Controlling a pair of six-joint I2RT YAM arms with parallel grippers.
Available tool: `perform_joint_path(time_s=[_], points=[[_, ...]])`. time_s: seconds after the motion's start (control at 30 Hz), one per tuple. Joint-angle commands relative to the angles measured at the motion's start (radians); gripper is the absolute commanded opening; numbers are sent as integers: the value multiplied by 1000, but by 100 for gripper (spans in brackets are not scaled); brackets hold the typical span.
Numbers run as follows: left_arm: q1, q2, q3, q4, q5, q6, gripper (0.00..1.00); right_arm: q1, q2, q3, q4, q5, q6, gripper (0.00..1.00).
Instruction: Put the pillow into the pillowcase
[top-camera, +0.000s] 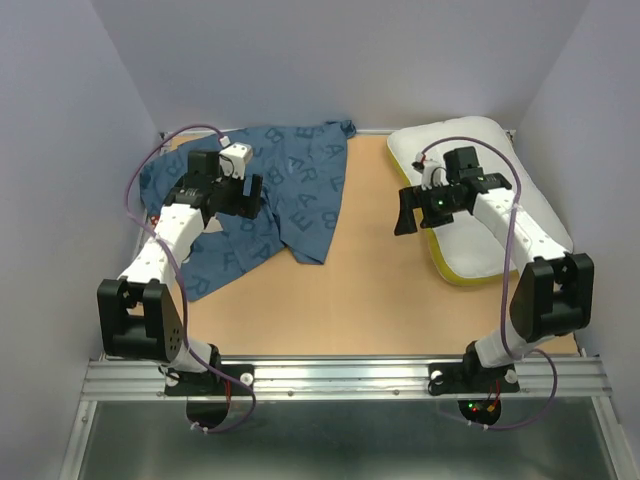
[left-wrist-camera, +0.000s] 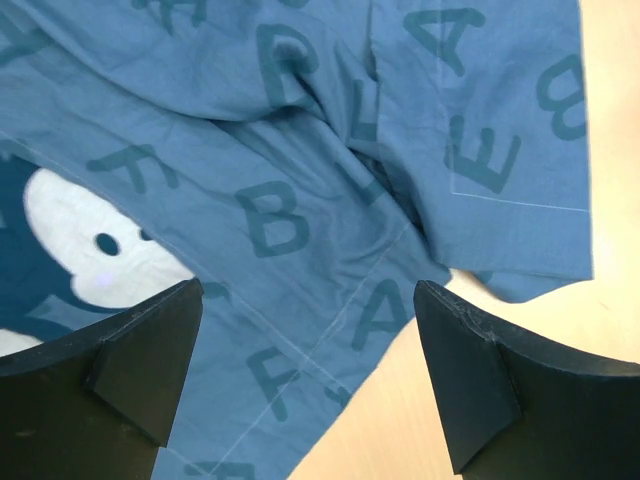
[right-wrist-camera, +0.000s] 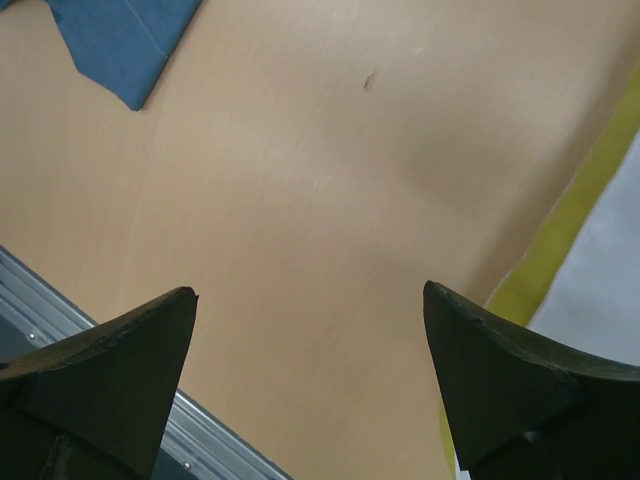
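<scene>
Hovering both arms, nothing gripped yet.
My left gripper (left-wrist-camera: 310, 300) gapes wide over the pillowcase (top-camera: 295, 185); my right gripper (right-wrist-camera: 310, 300) spreads wide above the table (right-wrist-camera: 300, 200), beside the pillow (top-camera: 470, 255).

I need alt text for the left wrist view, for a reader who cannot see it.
The open left gripper hangs over the crumpled blue pillowcase, printed with darker letters and one white cartoon shape; bare table shows at right.
</scene>
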Motion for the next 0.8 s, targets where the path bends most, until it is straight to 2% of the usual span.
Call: perform_joint_path(time_s=[0.0,0.1,0.17,0.27,0.37,0.53,0.67,0.7,0.77], points=[[12,-8,97,-29,-77,120,99,97,88,115,78,117,26,100],[136,41,205,-145,42,232,99,162,226,258,78,181,45,100],[176,90,259,-241,16,356,99,209,293,348,78,204,56,100],[189,72,180,-221,-86,481,99,277,407,422,81,234,69,100],[205,52,63,-180,-97,566,99,326,531,517,90,232,94,100],[230,124,-38,-121,-128,593,99,373,717,670,90,218,103,100],[242,187,-63,-92,-117,602,99,381,818,732,88,237,142,98],[242,195,-69,-84,-117,614,99,381,834,740,90,249,143,96],[242,214,-89,-49,-126,628,99,381,866,757,90,310,146,83]])
